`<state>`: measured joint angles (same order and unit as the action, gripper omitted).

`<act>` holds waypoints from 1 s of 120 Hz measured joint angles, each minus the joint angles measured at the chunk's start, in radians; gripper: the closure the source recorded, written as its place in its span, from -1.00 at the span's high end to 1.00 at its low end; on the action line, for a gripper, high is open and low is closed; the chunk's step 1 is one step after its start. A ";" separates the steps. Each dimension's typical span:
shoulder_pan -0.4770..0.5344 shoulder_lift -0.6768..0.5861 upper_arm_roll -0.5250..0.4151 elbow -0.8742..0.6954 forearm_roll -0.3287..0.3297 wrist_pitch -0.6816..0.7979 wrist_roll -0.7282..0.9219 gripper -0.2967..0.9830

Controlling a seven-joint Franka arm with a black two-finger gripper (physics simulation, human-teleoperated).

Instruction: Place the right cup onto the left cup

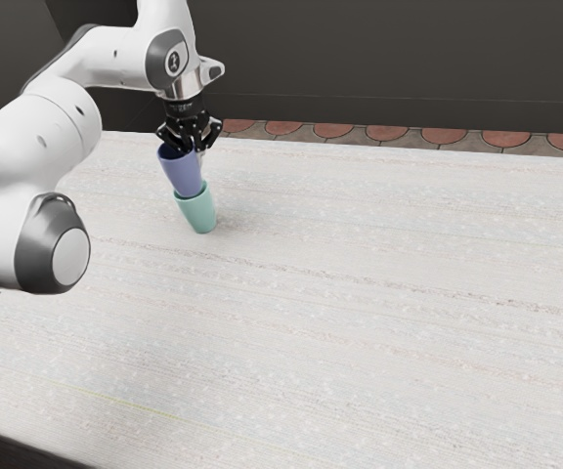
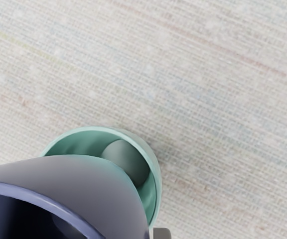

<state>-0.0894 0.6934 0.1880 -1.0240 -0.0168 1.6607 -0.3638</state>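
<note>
Half done, perhaps: holding the lavender cup [image 1: 182, 174] tilted above the teal cup [image 1: 199, 213] near the table's [image 1: 379, 313] far edge (pinching its wall in a nearly closed gripper [image 1: 191, 149]), needing lowering, then releasing.

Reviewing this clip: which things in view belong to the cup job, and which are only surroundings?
Part of the job:
- purple cup, its base at the green cup's mouth
- green cup, on the table
- gripper, at the purple cup's rim

Surroundings:
- table, only as the supporting surface
- reddish floor tiles beyond it
- dark wall
</note>
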 joint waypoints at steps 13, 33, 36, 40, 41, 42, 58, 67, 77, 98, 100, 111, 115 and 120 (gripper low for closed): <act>0.001 0.006 -0.001 0.000 -0.001 0.002 0.002 -0.69; 0.001 0.014 -0.001 0.000 -0.002 0.008 0.005 -0.69; 0.001 0.015 -0.001 0.000 -0.002 0.009 0.005 -0.69; 0.001 0.016 -0.001 0.000 -0.003 0.010 0.006 -0.60; 0.001 0.016 -0.001 0.000 -0.003 0.010 0.006 -0.57; 0.001 0.016 -0.001 0.000 -0.004 0.010 0.006 -0.54; 0.000 0.016 -0.001 0.000 -0.007 0.012 0.007 -0.09; 0.000 0.015 -0.001 0.001 -0.008 0.012 0.007 0.09; 0.000 0.007 -0.001 0.013 -0.008 0.007 0.006 0.22; 0.000 -0.120 -0.014 0.015 -0.006 -0.025 0.017 0.38; -0.001 -0.142 -0.018 0.009 -0.006 -0.028 0.024 0.39; -0.025 -0.284 -0.045 -0.110 -0.007 -0.039 0.090 0.43; -0.049 -0.345 -0.049 -0.179 -0.006 -0.041 0.115 0.44; -0.082 -0.430 -0.049 -0.292 -0.004 -0.038 0.146 0.45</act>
<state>-0.1714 0.2632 0.1390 -1.3163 -0.0213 1.6230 -0.2182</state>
